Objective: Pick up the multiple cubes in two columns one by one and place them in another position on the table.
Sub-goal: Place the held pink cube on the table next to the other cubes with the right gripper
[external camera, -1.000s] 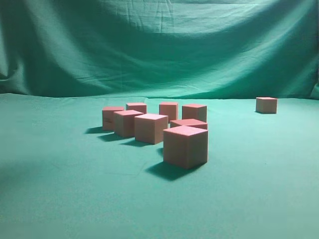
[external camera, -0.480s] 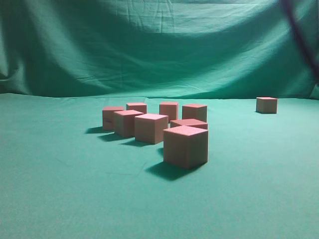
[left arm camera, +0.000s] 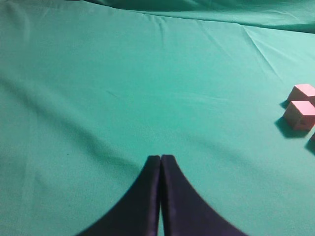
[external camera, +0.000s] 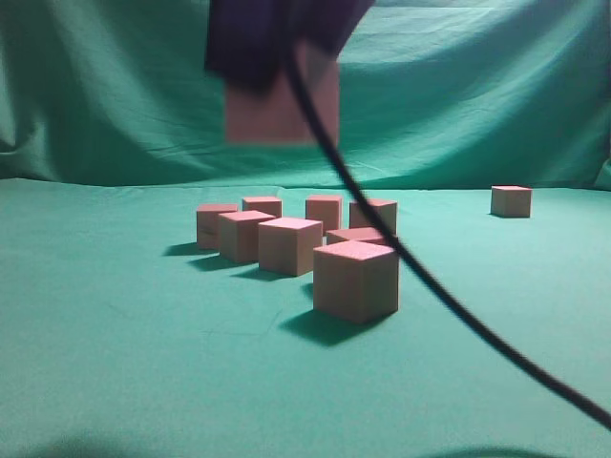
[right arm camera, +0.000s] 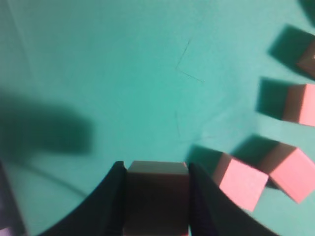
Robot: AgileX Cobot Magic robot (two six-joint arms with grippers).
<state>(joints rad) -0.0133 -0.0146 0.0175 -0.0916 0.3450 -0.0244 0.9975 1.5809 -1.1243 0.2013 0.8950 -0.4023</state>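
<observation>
A green cloth-covered table (external camera: 115, 334) is carrying a cluster of pink cubes (external camera: 286, 243) sitting in two rows near the middle, the nearest cube (external camera: 355, 280) standing out in front. One lone cube (external camera: 511, 200) is resting well apart, far right.

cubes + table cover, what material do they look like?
Cubes: probably painted or bare wood, possibly dense foam; matte pinkish faces, crisp edges, no glare. The one in the right end effector looks the same. Table cover: green fabric, judging by soft creases and folds that run up into the draped backdrop; no sheen.
</observation>
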